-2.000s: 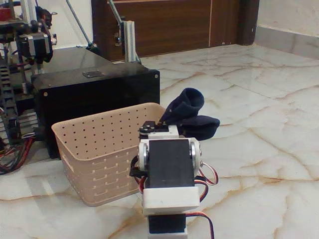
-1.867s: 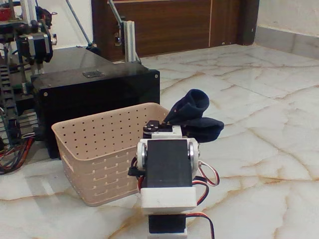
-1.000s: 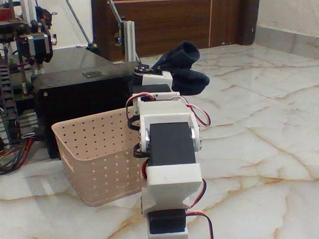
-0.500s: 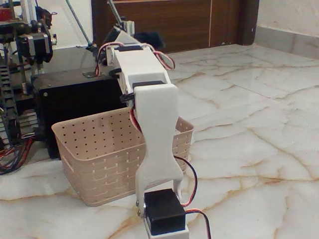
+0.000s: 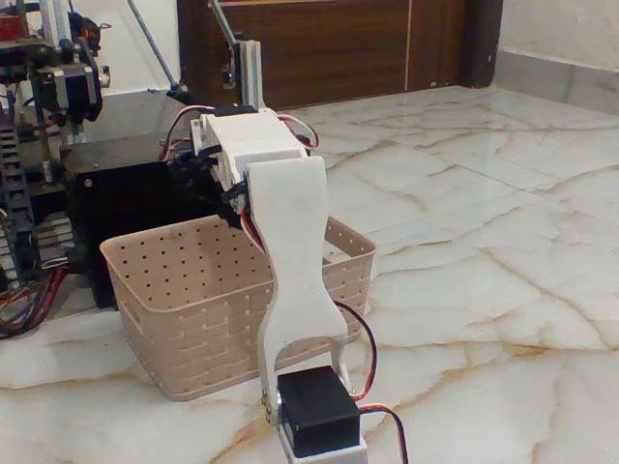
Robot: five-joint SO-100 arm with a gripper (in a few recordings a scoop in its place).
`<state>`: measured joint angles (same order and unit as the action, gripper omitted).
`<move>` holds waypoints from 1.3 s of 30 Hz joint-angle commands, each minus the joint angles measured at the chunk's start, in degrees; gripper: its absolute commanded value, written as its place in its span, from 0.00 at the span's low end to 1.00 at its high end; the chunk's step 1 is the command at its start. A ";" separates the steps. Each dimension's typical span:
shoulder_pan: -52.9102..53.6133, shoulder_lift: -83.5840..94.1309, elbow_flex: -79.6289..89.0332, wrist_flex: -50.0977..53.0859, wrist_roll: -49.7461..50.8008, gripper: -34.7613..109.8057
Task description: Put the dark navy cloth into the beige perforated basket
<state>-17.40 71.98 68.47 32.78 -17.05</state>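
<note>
**Arm swinging over the basket**

Swinging left from the floor, the white arm (image 5: 290, 261) is now leaning over the beige perforated basket (image 5: 184, 309) so the cloth can drop inside. Its hand is hiding behind the arm, so I cannot tell its grip or where the cloth is.

The basket (image 5: 184, 319) is beige, dotted with rows of small round holes above a woven-look band. The arm (image 5: 290, 280) is white with black motors and red wires. Cream marble floor (image 5: 484, 242), brown-veined. Black box (image 5: 126, 184) behind; dark wood door (image 5: 338, 43).
</note>
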 commanded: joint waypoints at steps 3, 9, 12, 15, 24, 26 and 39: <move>0.18 -0.70 -4.48 6.42 2.46 0.24; 1.41 -8.61 -14.94 15.03 4.92 0.24; 1.93 -9.84 -16.00 15.73 4.39 0.24; 2.20 -9.67 -15.73 15.73 5.27 0.27; 3.25 -8.35 -12.39 27.69 2.46 0.27; 3.25 -7.21 -13.10 16.52 4.22 0.27; 7.03 7.12 3.87 10.37 -13.80 0.24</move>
<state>-10.81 75.94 72.51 44.03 -30.06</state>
